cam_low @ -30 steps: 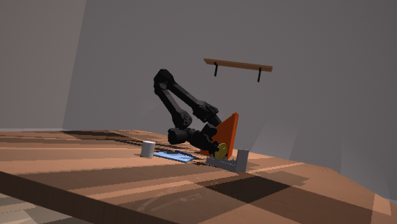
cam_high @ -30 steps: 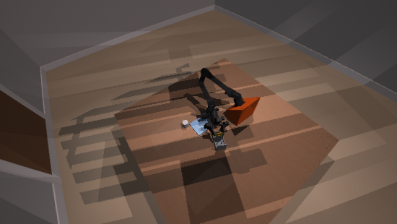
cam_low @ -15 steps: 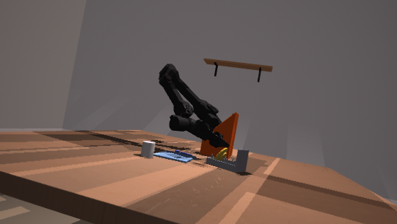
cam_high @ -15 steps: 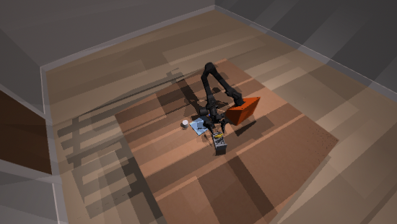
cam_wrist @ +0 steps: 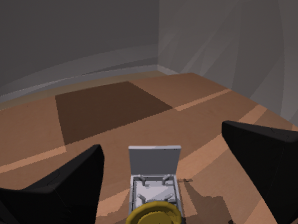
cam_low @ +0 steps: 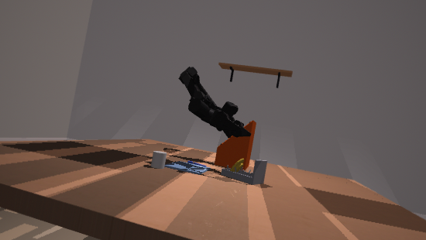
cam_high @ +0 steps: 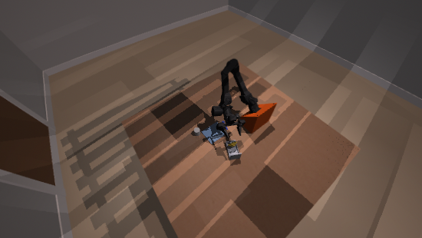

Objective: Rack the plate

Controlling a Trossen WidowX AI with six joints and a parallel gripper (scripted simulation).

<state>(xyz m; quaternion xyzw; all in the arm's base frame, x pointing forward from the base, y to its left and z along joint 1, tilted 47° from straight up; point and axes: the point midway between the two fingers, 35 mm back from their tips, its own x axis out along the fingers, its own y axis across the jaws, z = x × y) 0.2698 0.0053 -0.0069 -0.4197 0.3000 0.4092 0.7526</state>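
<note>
The yellow plate [cam_high: 232, 144] [cam_low: 238, 165] [cam_wrist: 155, 215] stands on edge in the dish rack, tilted a little in the exterior view. Only its upper part shows in the wrist view. The grey dish rack [cam_high: 235, 156] [cam_low: 259, 173] [cam_wrist: 155, 160] has a tall end panel and short pegs, several of them bare on the panel side of the plate. My gripper [cam_high: 234, 136] [cam_low: 249, 135] [cam_wrist: 164, 140] is open, with nothing between its fingers. It is raised above the rack and apart from the plate. The plate's lower edge and its exact slot are hidden.
An orange slanted block [cam_high: 258, 120] [cam_low: 232, 151] stands close behind the rack, beside the arm. A light blue flat object [cam_high: 209, 134] [cam_low: 180, 167] and a white cylinder [cam_high: 196, 131] [cam_low: 159, 159] lie to the rack's left. A wooden shelf [cam_low: 255, 70] hangs on the wall.
</note>
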